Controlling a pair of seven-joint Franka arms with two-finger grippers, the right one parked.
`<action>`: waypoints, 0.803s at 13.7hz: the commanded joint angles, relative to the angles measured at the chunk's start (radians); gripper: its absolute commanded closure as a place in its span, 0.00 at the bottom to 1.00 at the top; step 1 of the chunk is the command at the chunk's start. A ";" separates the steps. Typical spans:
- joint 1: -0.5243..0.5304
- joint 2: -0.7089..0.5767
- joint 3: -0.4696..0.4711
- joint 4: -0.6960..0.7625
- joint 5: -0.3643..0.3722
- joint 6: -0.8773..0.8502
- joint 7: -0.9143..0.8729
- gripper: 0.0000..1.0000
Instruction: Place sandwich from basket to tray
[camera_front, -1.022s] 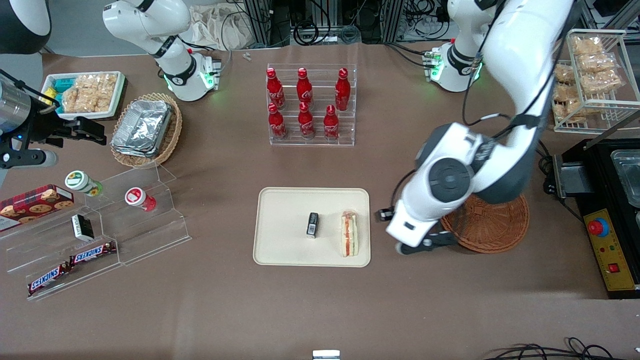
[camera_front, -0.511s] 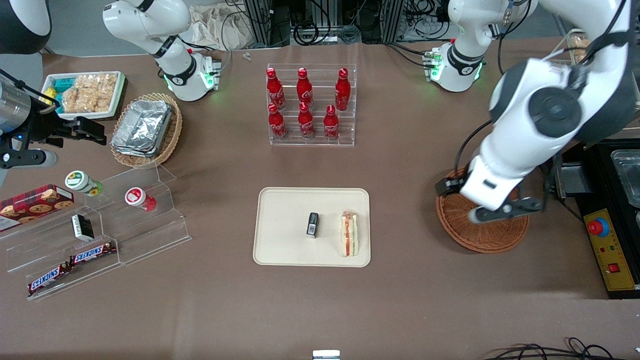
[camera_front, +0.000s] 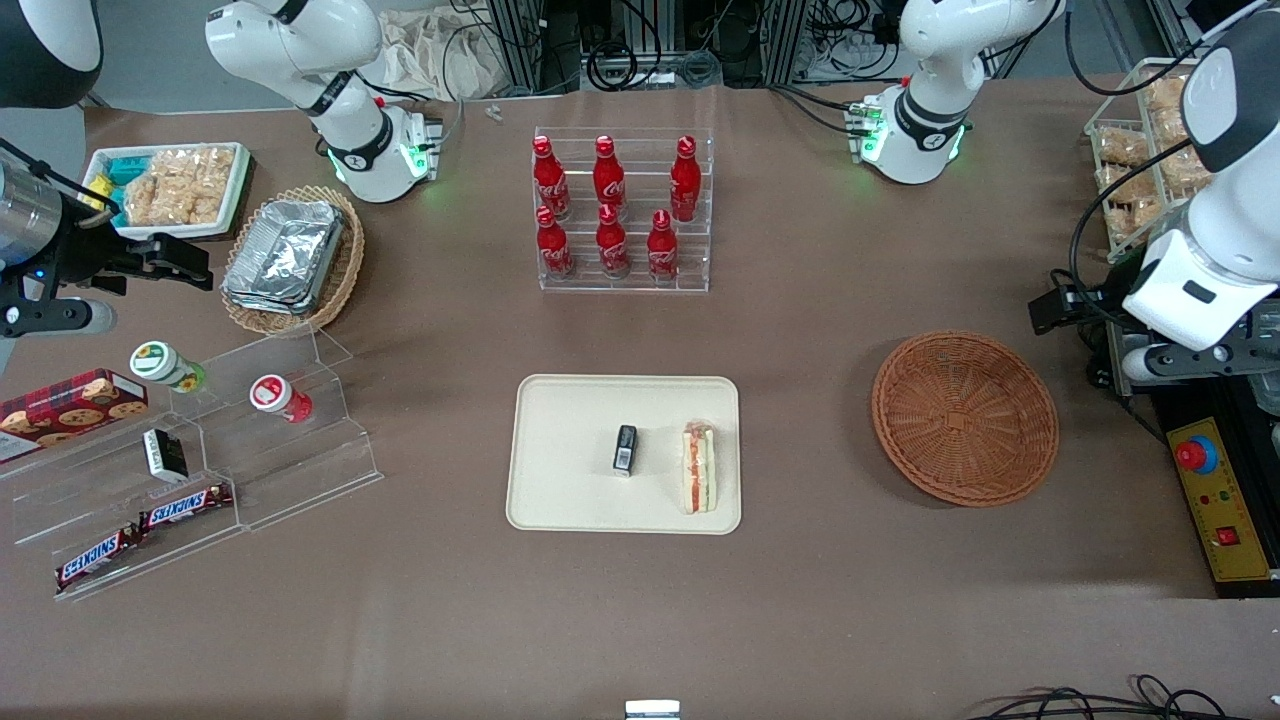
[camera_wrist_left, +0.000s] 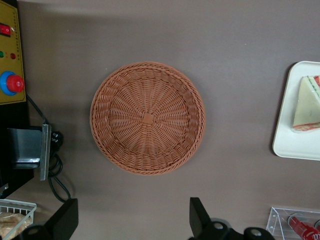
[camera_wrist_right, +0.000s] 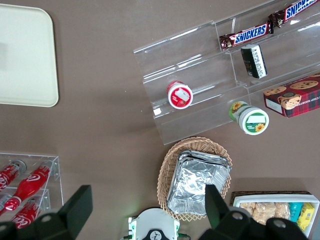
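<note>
Front view: the sandwich (camera_front: 699, 468) lies flat on the tray (camera_front: 560, 500) beside a small black packet (camera_front: 625, 448), while the basket (camera_front: 965, 417) stands well apart toward the working arm's end of the table, with the gripper (camera_front: 1195, 362) raised near the table's edge there. Left wrist view: the gripper's fingers (camera_wrist_left: 199, 219) are spread wide with nothing between them, high above the basket (camera_wrist_left: 148, 118); the sandwich (camera_wrist_left: 306, 104) rests on the tray (camera_wrist_left: 295, 145).

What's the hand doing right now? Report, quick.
Hand: open, holding nothing, raised above the table beside the basket, toward the working arm's end. Sandwich lies on the tray.
</note>
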 joint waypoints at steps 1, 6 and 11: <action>0.030 0.024 -0.002 0.025 -0.017 -0.002 0.015 0.00; 0.033 0.026 0.000 0.030 -0.013 -0.005 0.018 0.00; -0.069 -0.002 0.099 0.002 -0.017 -0.017 0.059 0.00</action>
